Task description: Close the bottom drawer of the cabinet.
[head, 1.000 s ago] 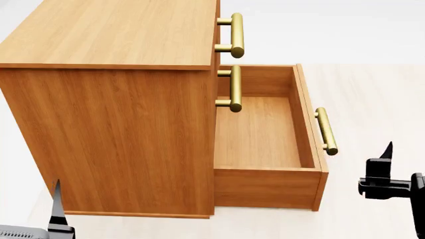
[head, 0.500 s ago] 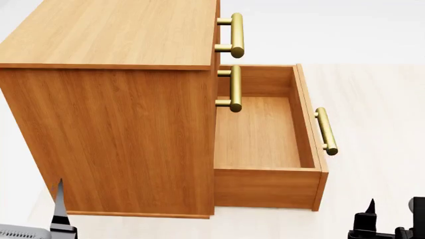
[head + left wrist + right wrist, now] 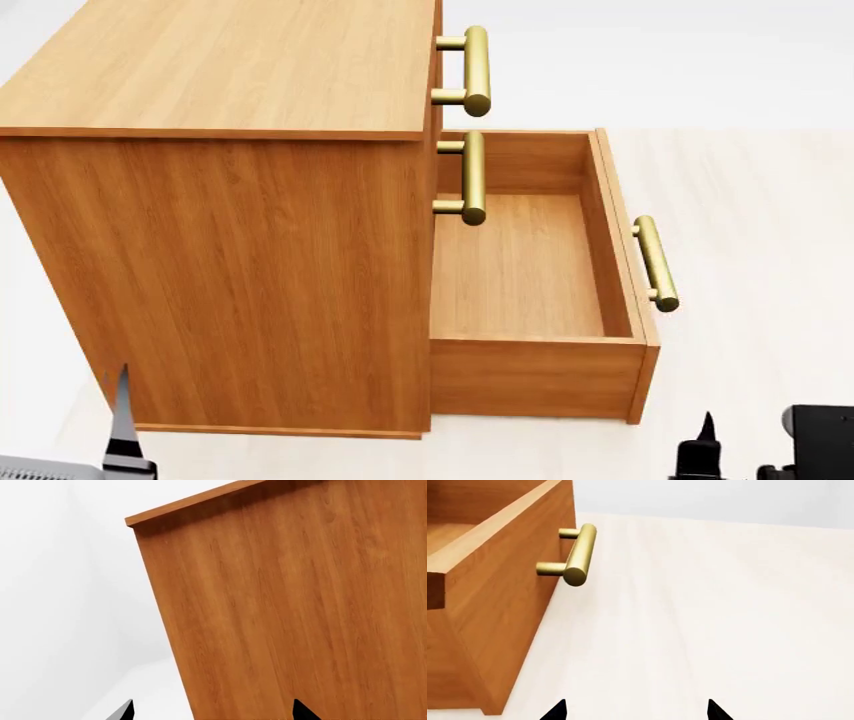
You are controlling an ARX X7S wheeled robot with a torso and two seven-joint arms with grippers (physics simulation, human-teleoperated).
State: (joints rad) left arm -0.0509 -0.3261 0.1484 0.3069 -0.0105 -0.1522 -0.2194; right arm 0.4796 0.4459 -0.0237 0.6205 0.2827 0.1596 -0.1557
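Note:
The honey-brown cabinet point(image 3: 240, 270) fills the left of the head view. Its bottom drawer point(image 3: 514, 265) stands pulled far out to the right, with nothing inside and a brass bar handle point(image 3: 654, 262) on its front. My right gripper point(image 3: 635, 713) is open and holds nothing. It hovers low over the floor, near the drawer's front corner, short of the handle point(image 3: 577, 555) and the drawer front point(image 3: 500, 600). One right fingertip point(image 3: 703, 432) shows at the head view's lower edge. My left gripper point(image 3: 212, 714) is open beside the cabinet's side panel point(image 3: 287, 605).
The two upper drawers are shut, and their brass handles point(image 3: 475, 70) point(image 3: 473, 178) jut out above the open drawer. Pale wood-look floor point(image 3: 727, 605) stretches right of the drawer front. A plain white wall shows behind the cabinet.
My right gripper has dropped from mid-height at the head view's right edge to the lower edge, and shifted left toward the drawer's front corner. The left gripper and drawer have barely moved.

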